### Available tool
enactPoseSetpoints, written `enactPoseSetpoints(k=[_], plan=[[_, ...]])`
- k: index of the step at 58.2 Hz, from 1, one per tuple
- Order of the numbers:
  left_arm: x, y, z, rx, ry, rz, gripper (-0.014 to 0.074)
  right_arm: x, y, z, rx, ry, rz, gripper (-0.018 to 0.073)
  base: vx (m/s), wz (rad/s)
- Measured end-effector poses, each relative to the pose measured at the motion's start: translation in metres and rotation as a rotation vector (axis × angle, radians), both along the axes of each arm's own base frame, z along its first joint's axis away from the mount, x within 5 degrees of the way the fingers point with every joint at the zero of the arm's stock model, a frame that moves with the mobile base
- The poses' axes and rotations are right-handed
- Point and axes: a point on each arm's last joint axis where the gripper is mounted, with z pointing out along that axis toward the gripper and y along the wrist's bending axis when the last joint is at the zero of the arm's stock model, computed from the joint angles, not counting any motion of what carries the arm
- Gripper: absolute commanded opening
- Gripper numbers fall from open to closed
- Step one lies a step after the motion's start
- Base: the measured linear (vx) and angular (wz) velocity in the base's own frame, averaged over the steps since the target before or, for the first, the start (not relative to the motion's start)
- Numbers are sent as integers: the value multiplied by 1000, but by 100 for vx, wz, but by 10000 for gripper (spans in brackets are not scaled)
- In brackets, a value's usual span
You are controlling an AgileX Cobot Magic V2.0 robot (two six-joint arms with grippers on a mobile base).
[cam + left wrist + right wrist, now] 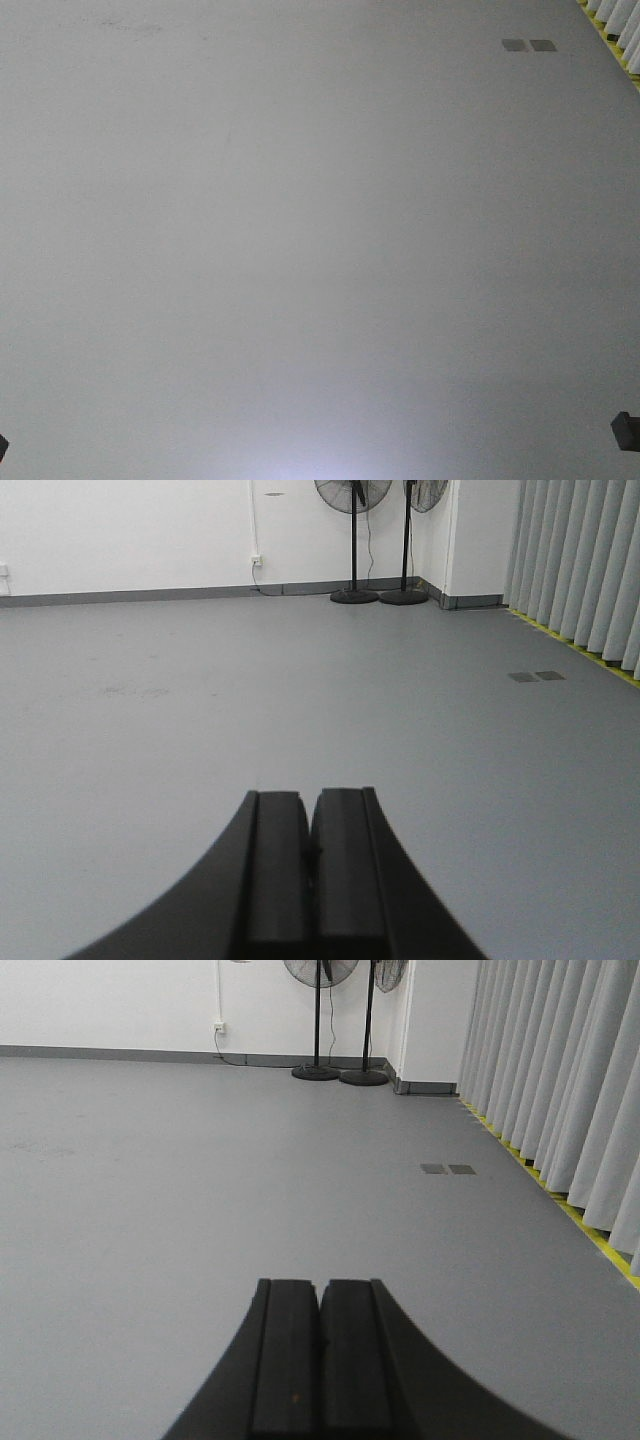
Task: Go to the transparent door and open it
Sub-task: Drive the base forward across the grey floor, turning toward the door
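Black closed jaws, grey floor (150,730)

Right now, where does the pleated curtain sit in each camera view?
Front view: the curtain shows only in the top right corner.
Left wrist view: the curtain runs down the right edge, upper half.
Right wrist view: the curtain fills the right side.
Shared landmark: the two dark floor plates, left of the curtain in every view.
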Motion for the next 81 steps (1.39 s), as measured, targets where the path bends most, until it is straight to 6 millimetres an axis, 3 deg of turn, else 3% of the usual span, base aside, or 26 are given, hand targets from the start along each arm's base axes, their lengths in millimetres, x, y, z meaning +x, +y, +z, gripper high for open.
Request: enactPoseSetpoints(k=[81], plan=[[0,0,0,0,0,0,-6,0,0,0,0,0,0,-9,5,0]])
